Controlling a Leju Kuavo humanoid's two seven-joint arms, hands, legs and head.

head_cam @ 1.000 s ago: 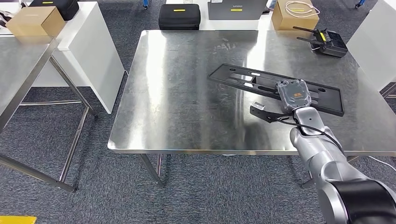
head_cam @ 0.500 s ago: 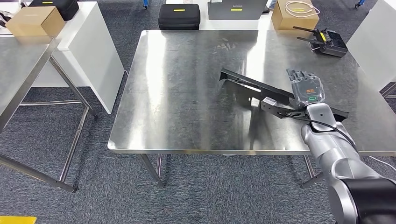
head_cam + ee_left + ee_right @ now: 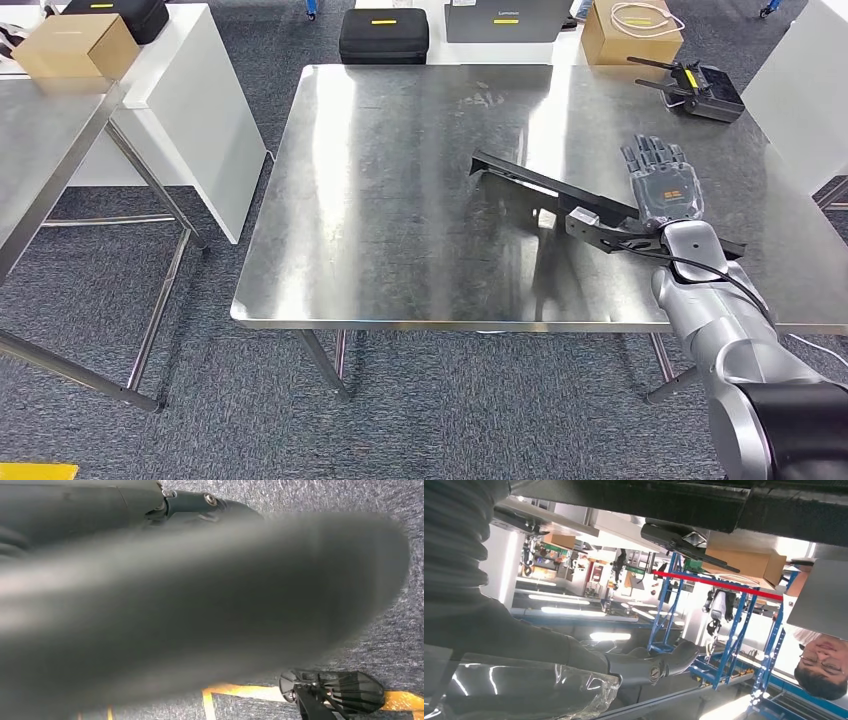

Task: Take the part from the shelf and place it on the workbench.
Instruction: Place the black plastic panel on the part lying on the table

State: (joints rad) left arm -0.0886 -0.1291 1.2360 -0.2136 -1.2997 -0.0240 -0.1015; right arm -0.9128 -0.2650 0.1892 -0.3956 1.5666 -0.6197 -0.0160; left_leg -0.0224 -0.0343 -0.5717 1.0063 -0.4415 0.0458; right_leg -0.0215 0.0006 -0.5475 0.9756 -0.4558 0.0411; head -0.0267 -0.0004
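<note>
The part, a long black flat bracket, rests tilted on the steel workbench, its far end raised toward the middle of the table and its near end running under the robot's right wrist at the right-hand side. The right hand is spread flat with its fingers extended and apart, just beside the part's near end; whether it touches the part cannot be told. The silver right arm reaches up from the bottom corner. The left hand's state cannot be told, its wrist camera being blurred. Beyond, a black remote controller lies at the workbench's far right corner, a cardboard box behind it, a black case on a white table and a white cabinet to the left.
</note>
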